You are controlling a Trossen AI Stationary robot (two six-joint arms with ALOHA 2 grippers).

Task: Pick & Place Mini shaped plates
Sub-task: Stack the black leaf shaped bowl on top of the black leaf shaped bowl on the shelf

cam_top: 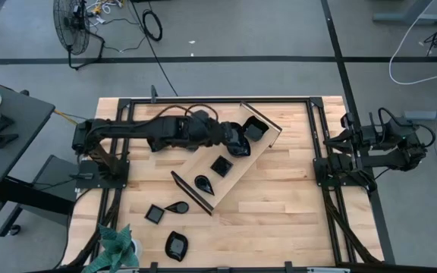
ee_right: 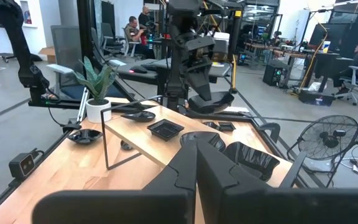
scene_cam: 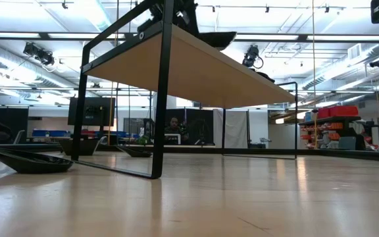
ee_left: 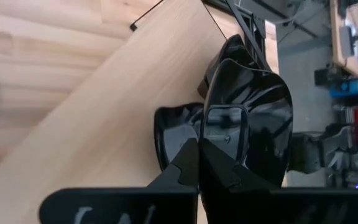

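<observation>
Left claw (cam_top: 237, 142) is clamped on a plate (cam_top: 241, 145), held over the tray (cam_top: 237, 171) near its far end. Right claw (ee_right: 196, 163) is shut, empty, parked at desk (cam_top: 279, 197) edge.

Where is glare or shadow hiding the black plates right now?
Left wrist view: ceiling lights mirror brightly on the held plate, masking its surface. Low view: the tray shows only its underside, so plates on it stay hidden. High view: even light, and the square plate reads clearly.
</observation>
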